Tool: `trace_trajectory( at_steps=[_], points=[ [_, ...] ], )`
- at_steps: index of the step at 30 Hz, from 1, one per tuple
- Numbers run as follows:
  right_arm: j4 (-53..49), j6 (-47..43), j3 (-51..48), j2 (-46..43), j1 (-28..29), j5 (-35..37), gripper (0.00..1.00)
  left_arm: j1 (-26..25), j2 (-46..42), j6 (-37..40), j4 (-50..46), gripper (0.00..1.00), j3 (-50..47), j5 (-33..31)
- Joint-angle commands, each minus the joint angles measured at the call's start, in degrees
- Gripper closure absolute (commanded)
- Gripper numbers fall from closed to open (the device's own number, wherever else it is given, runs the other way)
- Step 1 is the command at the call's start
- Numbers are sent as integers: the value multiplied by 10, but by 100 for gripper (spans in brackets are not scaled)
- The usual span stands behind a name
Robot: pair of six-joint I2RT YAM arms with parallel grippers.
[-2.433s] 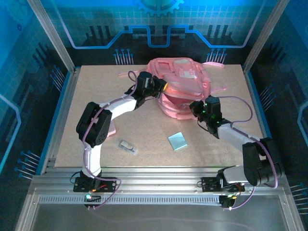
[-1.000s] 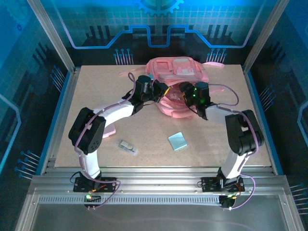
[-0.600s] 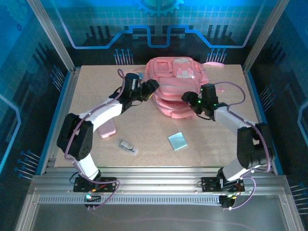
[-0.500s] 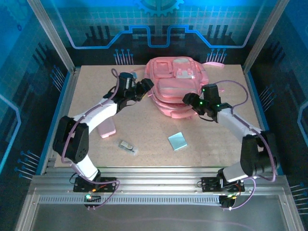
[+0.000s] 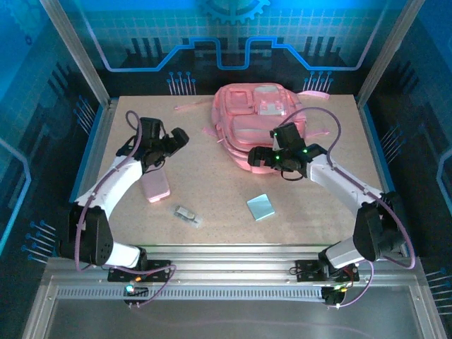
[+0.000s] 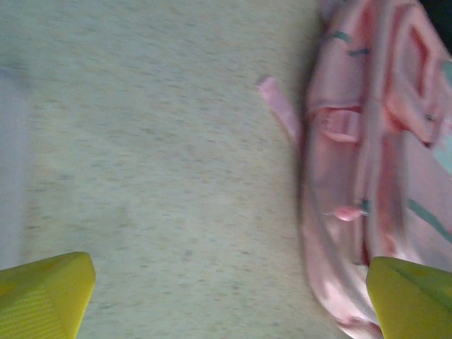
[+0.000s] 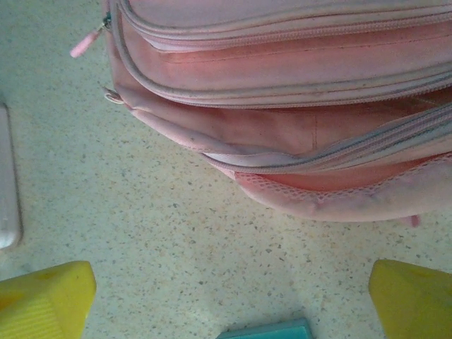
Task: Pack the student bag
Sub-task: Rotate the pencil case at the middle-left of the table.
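Top external view gives us the student bag lying flat at the far middle of the bench, pockets up, which we judge keeps its zips reachable from above. Our left gripper hangs wide open and empty over bare bench, well apart from the bag and near a pink case, likely its pick. Our right gripper, also spread and empty, hovers at the bag's near edge, with a teal card nearer us.
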Motion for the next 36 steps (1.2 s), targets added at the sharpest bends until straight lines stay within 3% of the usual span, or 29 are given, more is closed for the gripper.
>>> trace_trajectory(
  at_steps=[1,7,15,19,31,36],
  points=[
    [-30,-15,30,19,18,46,0,33,-20,32,-85,1,-22,-72],
    [-37,-32,55,43,47,77,0,106,-18,13,-84,1,-86,-89],
    [-28,-32,59,57,72,80,0,109,50,21,-38,1,-110,-61],
    [-19,-29,59,65,87,74,0,77,66,13,-8,1,-116,-32],
    [3,-43,78,116,132,52,0,-72,185,-111,115,3,-67,53],
    [10,-136,116,149,144,13,0,-72,175,-100,97,2,-38,46]
  ],
)
